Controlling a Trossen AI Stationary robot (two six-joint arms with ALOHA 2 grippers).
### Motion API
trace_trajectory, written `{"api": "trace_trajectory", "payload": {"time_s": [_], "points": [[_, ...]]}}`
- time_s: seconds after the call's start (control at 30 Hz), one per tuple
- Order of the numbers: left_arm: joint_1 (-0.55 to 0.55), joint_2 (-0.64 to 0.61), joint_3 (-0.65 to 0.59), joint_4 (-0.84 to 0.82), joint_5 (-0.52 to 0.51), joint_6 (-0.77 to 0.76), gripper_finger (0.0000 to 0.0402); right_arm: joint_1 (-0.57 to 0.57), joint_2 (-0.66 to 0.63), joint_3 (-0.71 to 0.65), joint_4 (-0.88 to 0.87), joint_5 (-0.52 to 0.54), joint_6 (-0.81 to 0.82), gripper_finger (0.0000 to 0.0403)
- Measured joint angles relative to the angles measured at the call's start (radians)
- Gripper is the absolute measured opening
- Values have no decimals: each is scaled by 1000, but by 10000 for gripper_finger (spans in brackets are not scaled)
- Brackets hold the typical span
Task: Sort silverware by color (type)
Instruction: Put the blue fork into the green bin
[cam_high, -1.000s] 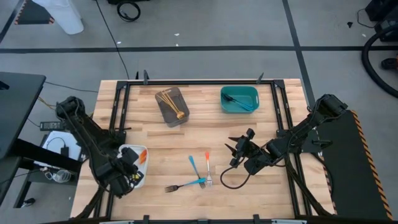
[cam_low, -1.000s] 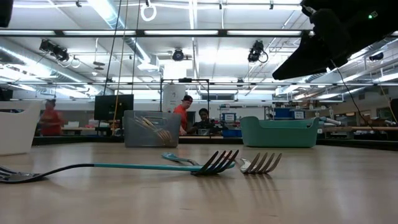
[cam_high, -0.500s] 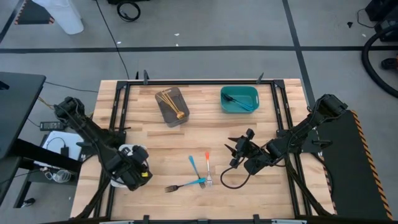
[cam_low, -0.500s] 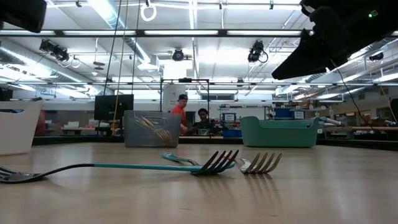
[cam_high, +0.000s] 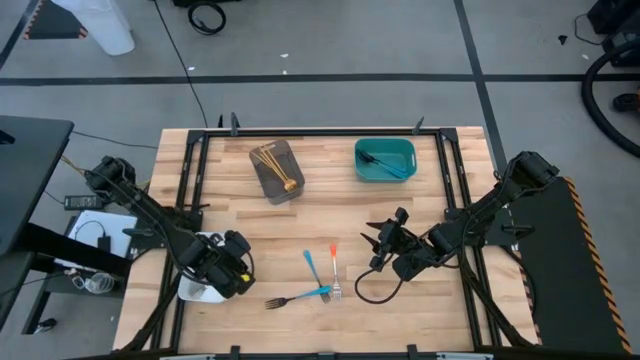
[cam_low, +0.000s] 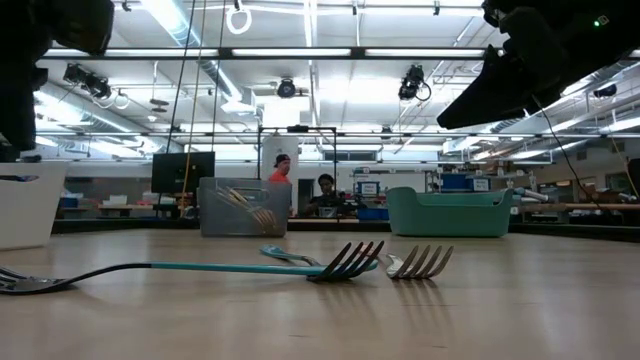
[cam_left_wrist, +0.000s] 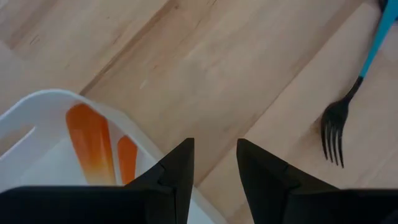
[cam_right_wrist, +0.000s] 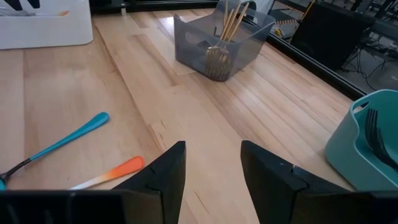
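Three forks lie flat on the wooden table near its middle front: a blue-handled one (cam_high: 313, 267), an orange-handled one (cam_high: 334, 266), and a blue-handled one with dark tines (cam_high: 296, 298) (cam_left_wrist: 336, 129). The white tray (cam_high: 196, 290) at the front left holds orange-handled forks (cam_left_wrist: 92, 144). My left gripper (cam_high: 234, 272) (cam_left_wrist: 214, 163) hangs open and empty over the tray's right rim, pointing steeply down. My right gripper (cam_high: 384, 240) (cam_right_wrist: 212, 163) stands open and empty to the right of the loose forks, above the table.
A grey tray (cam_high: 277, 171) with gold forks stands at the far middle. A teal tray (cam_high: 385, 159) with dark forks stands at the far right. A black cable (cam_high: 372, 290) loops above the table from the right arm. Bare wood lies between trays and forks.
My left gripper has swung from over the white tray toward the table's right, toward the loose forks, and has turned about its own axis on the way. Its fingers stay apart as before. The forks and my right arm have kept still.
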Motion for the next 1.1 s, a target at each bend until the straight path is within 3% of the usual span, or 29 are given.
{"api": "trace_trajectory", "payload": {"time_s": [1.1], "points": [[94,174,0,347,127,183,130,0,12,0,28,-19,-8,165]]}}
